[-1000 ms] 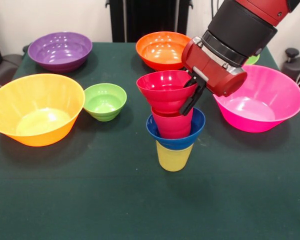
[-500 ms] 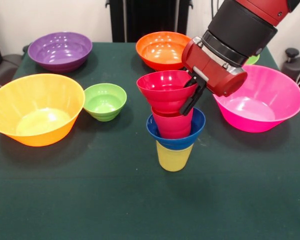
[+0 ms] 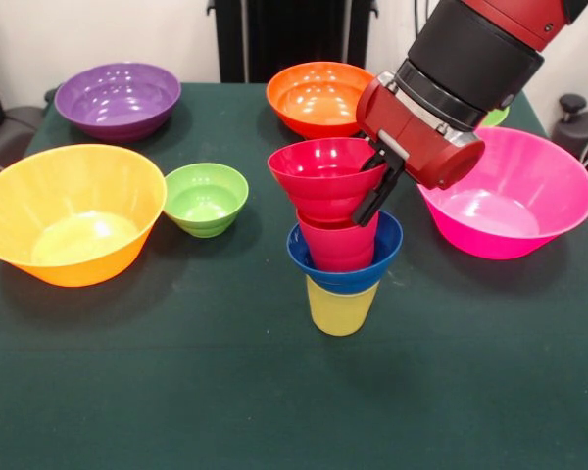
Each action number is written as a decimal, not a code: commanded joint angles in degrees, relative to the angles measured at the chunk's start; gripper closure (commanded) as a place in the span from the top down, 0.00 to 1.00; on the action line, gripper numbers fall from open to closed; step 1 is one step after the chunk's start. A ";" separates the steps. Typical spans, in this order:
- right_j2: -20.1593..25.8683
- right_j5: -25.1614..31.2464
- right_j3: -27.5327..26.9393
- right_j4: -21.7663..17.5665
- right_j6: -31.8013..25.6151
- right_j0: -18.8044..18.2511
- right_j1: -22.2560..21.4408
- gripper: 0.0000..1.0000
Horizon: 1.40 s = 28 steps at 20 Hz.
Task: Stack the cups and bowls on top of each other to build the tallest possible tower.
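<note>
The tower stands mid-table in the front view. A yellow cup [image 3: 339, 311] is at the bottom, with a small blue bowl [image 3: 309, 264] on it. A red cup [image 3: 338, 245] sits in the blue bowl and a small red bowl [image 3: 323, 176] is on top. My gripper [image 3: 374, 199] reaches down from the upper right and rests against the right rim and outer wall of the small red bowl. The arm's red and black wrist hides how it stands on the rim.
Loose bowls ring the tower: a small green bowl [image 3: 206, 199] and a large orange-yellow bowl [image 3: 69, 211] at left, a purple bowl [image 3: 118, 98] far left, an orange bowl [image 3: 314, 98] behind, and a pink bowl [image 3: 510, 196] at right. A sliver of a green bowl [image 3: 496, 117] shows behind the arm.
</note>
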 commanded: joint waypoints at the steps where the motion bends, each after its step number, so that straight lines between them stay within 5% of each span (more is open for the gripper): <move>1: 9.39 2.71 -1.03 0.29 9.37 0.14 2.11 0.00; 6: 9.73 2.72 -1.51 0.47 9.12 -0.29 2.08 0.00; 7: 9.68 2.97 -1.82 0.54 9.20 -0.39 2.21 1.00; 28: 8.74 1.23 -4.02 1.15 10.68 -1.03 3.56 1.00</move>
